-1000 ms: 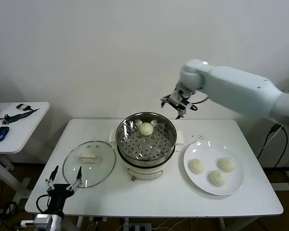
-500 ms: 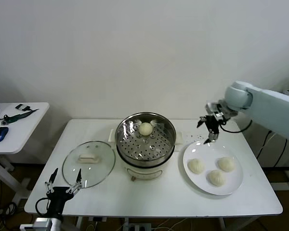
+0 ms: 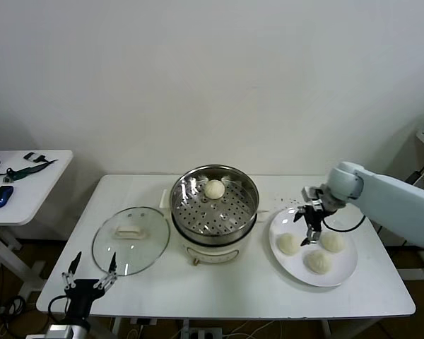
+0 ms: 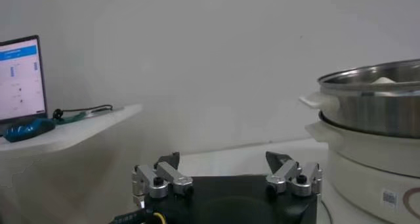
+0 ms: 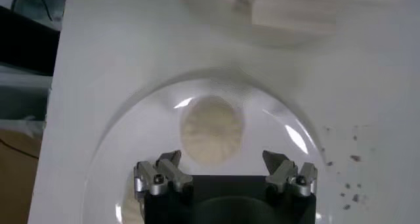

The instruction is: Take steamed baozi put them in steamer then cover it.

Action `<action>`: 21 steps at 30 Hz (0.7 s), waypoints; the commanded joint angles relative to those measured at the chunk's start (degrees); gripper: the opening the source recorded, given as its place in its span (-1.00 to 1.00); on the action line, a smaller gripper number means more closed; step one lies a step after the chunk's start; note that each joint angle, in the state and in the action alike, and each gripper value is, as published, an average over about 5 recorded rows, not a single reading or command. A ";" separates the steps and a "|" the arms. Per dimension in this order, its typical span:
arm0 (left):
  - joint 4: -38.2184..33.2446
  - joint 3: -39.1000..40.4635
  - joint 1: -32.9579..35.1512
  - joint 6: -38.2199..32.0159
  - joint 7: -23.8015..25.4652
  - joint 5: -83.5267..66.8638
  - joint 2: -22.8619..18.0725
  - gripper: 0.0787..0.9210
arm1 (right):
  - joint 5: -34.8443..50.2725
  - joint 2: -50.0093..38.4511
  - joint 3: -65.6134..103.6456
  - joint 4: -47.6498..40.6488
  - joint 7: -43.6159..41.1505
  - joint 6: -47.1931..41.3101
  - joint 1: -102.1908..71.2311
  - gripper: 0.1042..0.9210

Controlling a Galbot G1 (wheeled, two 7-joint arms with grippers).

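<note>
One smooth cream-white steamed bun (image 3: 214, 188) sits at twelve o'clock inside the shiny perforated steel steamer basket (image 3: 247, 212) at mid-worktop. Three more buns (image 3: 289, 244) lie on the flat white round plate (image 3: 343, 272) at the steamer's three o'clock, clear of its rim, with bare white worktop (image 3: 233, 289) all round. The clear glass lid with a cream handle (image 3: 131, 239) lies flat at nine o'clock. My right gripper (image 3: 311, 226) hangs over the plate, jaws wide apart, holding nothing, above the gap among the buns. My left gripper (image 3: 92, 274) waits off the worktop's near-left edge, jaws spread, empty.
</note>
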 commanded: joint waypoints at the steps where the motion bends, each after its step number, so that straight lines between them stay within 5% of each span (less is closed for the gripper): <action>1: 0.22 -0.04 0.17 -0.07 -0.01 0.00 -0.04 0.77 | -1.66 2.82 3.04 -2.73 0.17 -0.74 -5.39 0.76; 15: 1.06 -0.16 0.46 -0.59 -0.09 -0.09 0.13 0.77 | -4.05 5.28 3.91 -6.06 0.35 0.32 -5.99 0.75; 21: 1.08 -0.13 0.51 -0.64 -0.09 -0.09 0.20 0.77 | -4.09 5.48 4.05 -6.28 0.13 0.49 -5.98 0.59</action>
